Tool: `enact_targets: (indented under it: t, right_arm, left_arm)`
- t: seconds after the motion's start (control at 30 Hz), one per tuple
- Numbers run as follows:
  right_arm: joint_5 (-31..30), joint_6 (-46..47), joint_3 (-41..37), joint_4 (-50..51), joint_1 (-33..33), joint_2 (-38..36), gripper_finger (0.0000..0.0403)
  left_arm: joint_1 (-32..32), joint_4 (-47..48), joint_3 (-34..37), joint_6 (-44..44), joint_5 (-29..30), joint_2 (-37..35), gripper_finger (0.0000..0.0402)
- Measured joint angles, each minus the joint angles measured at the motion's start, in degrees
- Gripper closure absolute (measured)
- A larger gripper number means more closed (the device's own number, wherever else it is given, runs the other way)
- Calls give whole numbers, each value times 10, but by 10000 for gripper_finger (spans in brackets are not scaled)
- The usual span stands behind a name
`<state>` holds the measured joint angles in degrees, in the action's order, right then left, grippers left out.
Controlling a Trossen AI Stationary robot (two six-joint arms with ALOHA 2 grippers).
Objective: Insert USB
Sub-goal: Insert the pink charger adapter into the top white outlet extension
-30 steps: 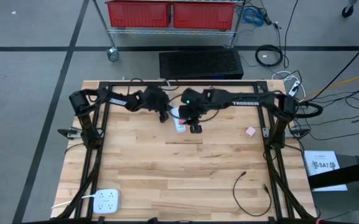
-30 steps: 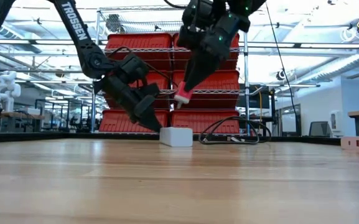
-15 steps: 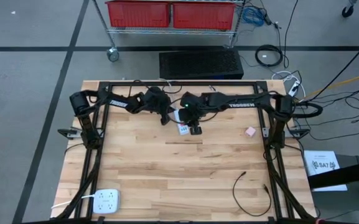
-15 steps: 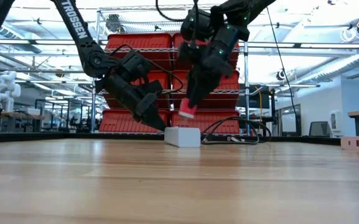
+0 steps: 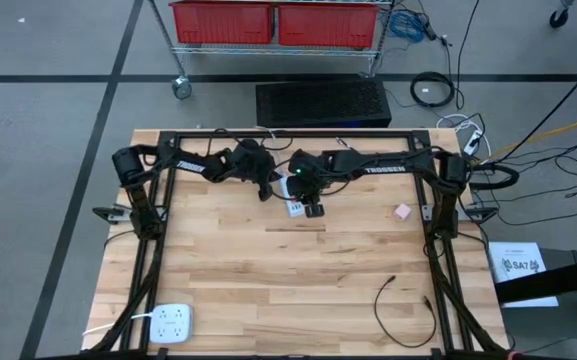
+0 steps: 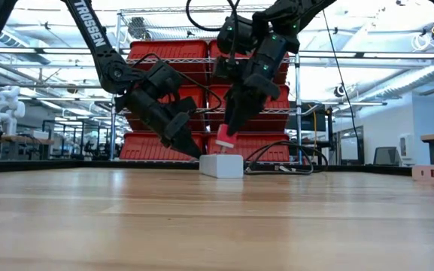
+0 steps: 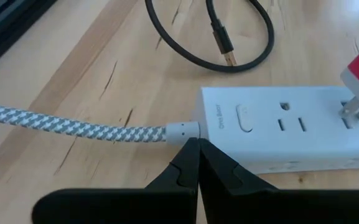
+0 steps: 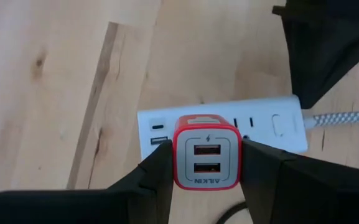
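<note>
The table (image 5: 298,260) is seen whole from straight above, and level across its top from low down. The power strip (image 6: 221,165) is shared by all views, shown close by both wrist cameras.

charger (image 6: 223,140) lowered, nearer power strip (image 6: 221,165)

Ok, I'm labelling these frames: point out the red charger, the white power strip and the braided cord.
red charger (image 8: 206,153), right wrist view, its USB face.
white power strip (image 7: 272,134), left wrist view, its top.
braided cord (image 7: 73,126), left wrist view, mid-length.
</note>
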<state>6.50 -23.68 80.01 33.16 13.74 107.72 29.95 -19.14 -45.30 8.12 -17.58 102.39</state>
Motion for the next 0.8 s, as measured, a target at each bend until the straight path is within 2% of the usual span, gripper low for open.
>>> enact_targets:
  t: [0.47,0.63,0.8]
  right_arm:
    - [13,-22,2,-10,-7,13,284]
    - [-24,-45,5,3,-12,16,284]
    - [-26,-53,17,33,-9,16,284]
  left_arm:
    - [0,0,0,2,0,0,394]
    - [0,1,0,2,-1,0,394]
    - [0,1,0,3,-1,0,394]
